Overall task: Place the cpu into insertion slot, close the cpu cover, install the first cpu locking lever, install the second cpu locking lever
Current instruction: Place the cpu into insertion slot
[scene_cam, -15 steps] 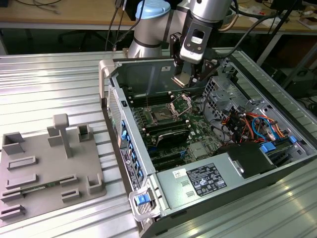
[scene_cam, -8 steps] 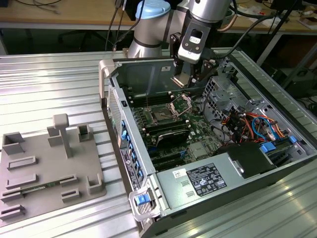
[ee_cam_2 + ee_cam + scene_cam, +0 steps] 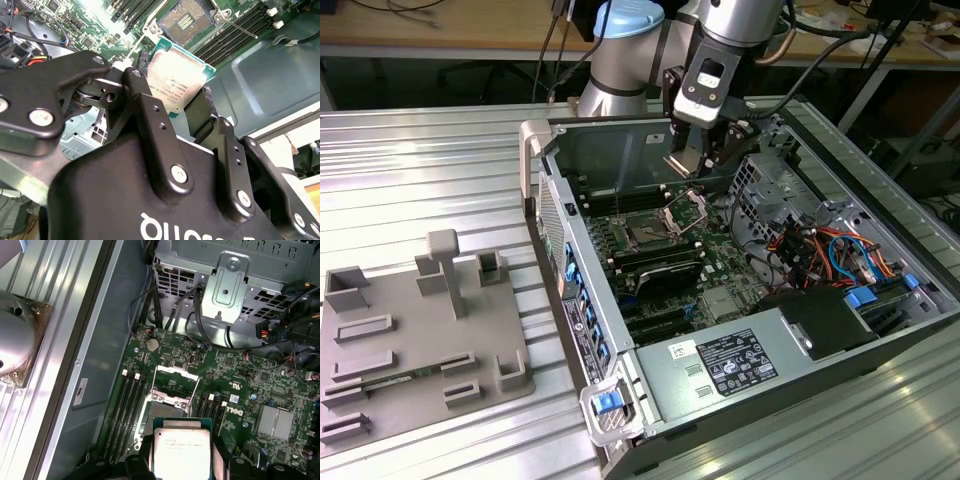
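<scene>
Gripper (image 3: 172, 95) is pinching the cpu (image 3: 176, 75) by its edges over the insertion slot (image 3: 187, 22); I'd be lowering it flat, corners aligned.

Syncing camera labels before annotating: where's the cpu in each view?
Exterior view: the cpu hangs tilted at the arm's tip, above the open case.
Second wrist view: the cpu is clamped between the fingers, silvery top facing the camera.
First wrist view: the cpu sits between the fingers, just in front of the socket.
Shared landmark: the insertion slot, empty.
</scene>
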Controlling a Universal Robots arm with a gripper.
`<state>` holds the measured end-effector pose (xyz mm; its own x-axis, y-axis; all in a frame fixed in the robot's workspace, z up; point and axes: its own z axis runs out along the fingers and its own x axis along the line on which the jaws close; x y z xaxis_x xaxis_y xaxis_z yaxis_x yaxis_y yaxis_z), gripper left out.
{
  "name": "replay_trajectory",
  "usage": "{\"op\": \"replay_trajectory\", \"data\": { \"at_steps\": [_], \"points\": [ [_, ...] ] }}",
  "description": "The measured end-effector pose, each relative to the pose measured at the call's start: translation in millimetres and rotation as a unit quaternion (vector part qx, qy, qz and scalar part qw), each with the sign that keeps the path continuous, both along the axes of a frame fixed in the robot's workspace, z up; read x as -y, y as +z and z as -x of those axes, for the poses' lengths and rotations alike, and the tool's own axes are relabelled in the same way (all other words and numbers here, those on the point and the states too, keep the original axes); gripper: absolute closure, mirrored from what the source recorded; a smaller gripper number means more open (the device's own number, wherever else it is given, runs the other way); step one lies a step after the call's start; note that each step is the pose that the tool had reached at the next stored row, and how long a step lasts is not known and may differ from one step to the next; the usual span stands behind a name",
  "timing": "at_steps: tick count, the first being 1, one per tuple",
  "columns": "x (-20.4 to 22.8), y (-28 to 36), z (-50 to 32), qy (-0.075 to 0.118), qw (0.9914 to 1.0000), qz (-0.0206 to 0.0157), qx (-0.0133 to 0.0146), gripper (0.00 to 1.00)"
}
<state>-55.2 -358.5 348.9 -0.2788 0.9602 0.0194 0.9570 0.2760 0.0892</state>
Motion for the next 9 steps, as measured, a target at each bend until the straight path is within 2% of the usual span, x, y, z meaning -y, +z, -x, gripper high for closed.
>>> {"op": "replay_trajectory", "data": {
  "at_steps": [9],
  "points": [
    [0.0, -0.6, 2.2, -0.022, 0.99976, 0.0000, 0.0000, 0.45]
  ]
}}
